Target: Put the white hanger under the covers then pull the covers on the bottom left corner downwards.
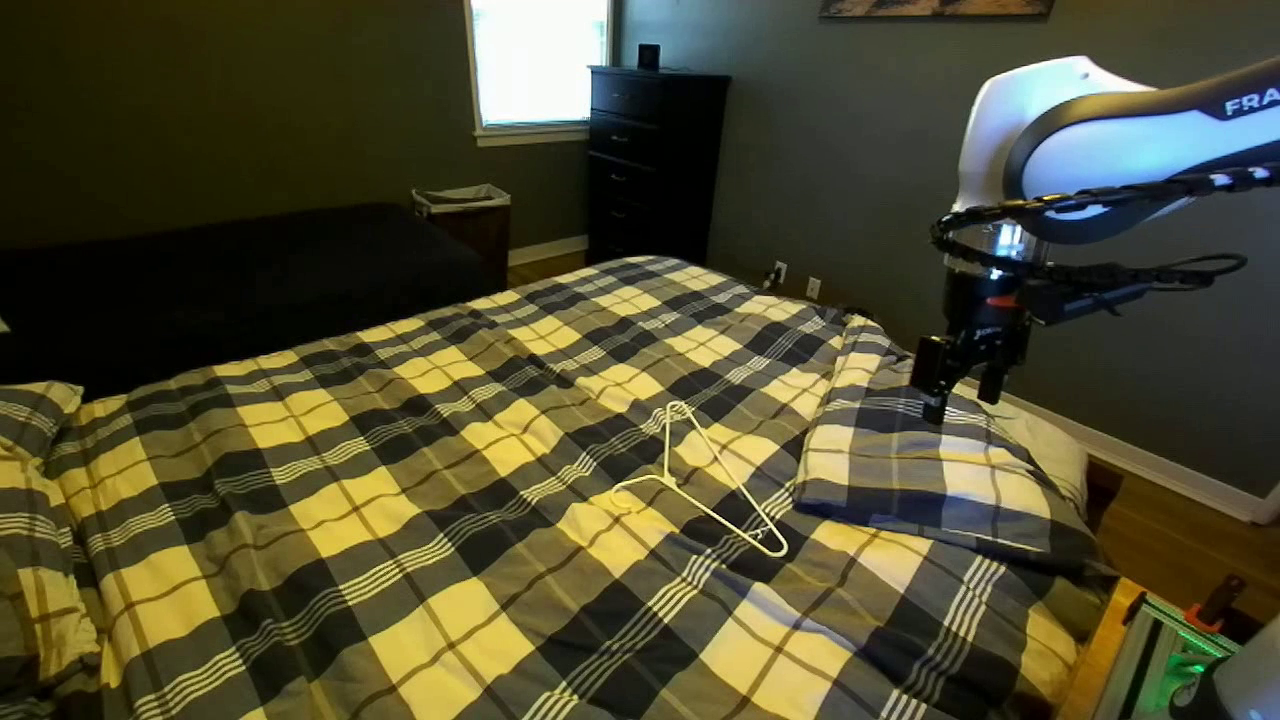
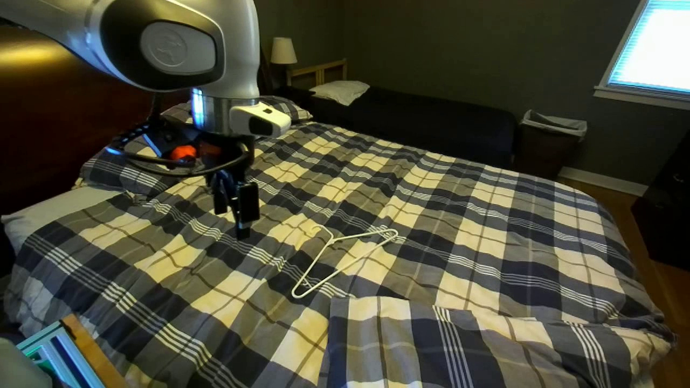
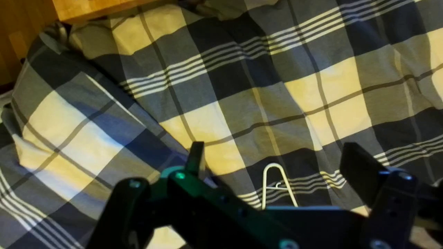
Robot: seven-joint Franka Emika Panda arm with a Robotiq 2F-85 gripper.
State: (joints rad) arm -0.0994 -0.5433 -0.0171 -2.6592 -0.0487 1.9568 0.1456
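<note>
the white hanger is laid on top of the covers, one rounded end set near their folded-back corner. the gripper is held raised above the bed, its fingers parted (in the wrist view, most of the hanger is hidden by the gripper's body).

in an exterior view the arm is jutting from the right; its hand is pointing down, fingers standing apart.
</note>
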